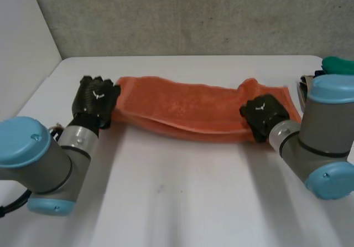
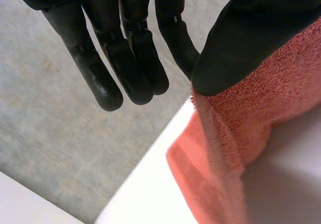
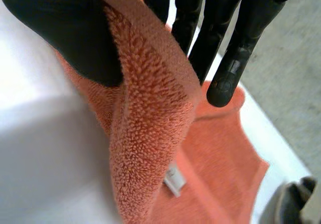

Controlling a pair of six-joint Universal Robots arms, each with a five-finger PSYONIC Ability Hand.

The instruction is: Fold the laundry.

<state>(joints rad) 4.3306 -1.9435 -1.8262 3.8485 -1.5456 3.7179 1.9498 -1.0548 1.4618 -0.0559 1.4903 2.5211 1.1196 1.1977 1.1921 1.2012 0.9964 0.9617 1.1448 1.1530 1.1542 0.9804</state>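
- Two black hands have an orange towel [image 1: 188,111] strung between them across the far half of the white table [image 1: 177,197].
- At the towel's left end is the left hand [image 1: 97,100]. Its thumb is clamped on the edge of the cloth, with the fingers [image 2: 125,68] held straight just beside it.
- Near the towel's right end is the right hand [image 1: 264,114]. A raised fold of cloth is pinched between its thumb and its fingers [image 3: 228,78].
- Past that grip, the last of the towel lies flat on the table, towards the table's right edge.
- The towel is doubled lengthwise into a long band. Two layers show along the near edge, which bows slightly towards the robot in the middle.
- Up close the cloth is looped terry, and a small white label [image 3: 174,180] sits on the flat part beside the raised fold.
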